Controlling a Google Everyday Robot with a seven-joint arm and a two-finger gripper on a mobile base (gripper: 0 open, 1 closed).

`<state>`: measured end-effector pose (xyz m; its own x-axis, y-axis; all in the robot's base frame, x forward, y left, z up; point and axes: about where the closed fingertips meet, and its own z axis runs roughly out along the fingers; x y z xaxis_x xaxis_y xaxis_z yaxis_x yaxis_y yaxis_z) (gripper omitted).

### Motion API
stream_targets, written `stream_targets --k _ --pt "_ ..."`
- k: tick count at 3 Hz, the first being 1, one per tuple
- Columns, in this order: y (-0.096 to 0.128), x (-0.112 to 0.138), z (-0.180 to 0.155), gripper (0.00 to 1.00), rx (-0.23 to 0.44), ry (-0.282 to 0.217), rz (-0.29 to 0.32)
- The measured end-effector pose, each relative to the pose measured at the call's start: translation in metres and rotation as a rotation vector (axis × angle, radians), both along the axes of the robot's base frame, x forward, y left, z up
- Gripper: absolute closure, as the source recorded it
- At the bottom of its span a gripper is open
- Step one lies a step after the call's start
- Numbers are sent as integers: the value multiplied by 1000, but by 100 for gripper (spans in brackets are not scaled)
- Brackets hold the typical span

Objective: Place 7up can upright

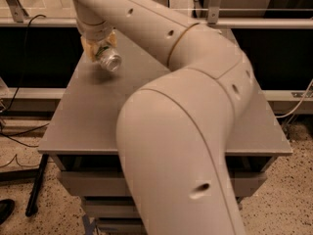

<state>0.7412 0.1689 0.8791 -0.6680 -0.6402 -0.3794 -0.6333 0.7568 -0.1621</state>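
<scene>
My gripper [101, 50] hangs over the back left part of the grey table [93, 116]. It is shut on the 7up can [108, 58], a silver can with green markings. The can is tilted, its shiny end facing the camera and down to the right. It is held a little above the table top, and its shadow lies on the table just below it. My large white arm [186, 106] fills the middle of the view and hides much of the table.
The table's left and front edges show, with a drawer unit below. A black cable [19, 82] runs down at the left. A rail with dark panels crosses behind the table. The floor is speckled.
</scene>
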Motion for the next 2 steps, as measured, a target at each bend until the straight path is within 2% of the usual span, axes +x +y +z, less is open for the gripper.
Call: stream_targets --k 1,2 --pt "-16 1 40 100 147 -88 101" --pt "-39 -5 68 100 316 -173 200"
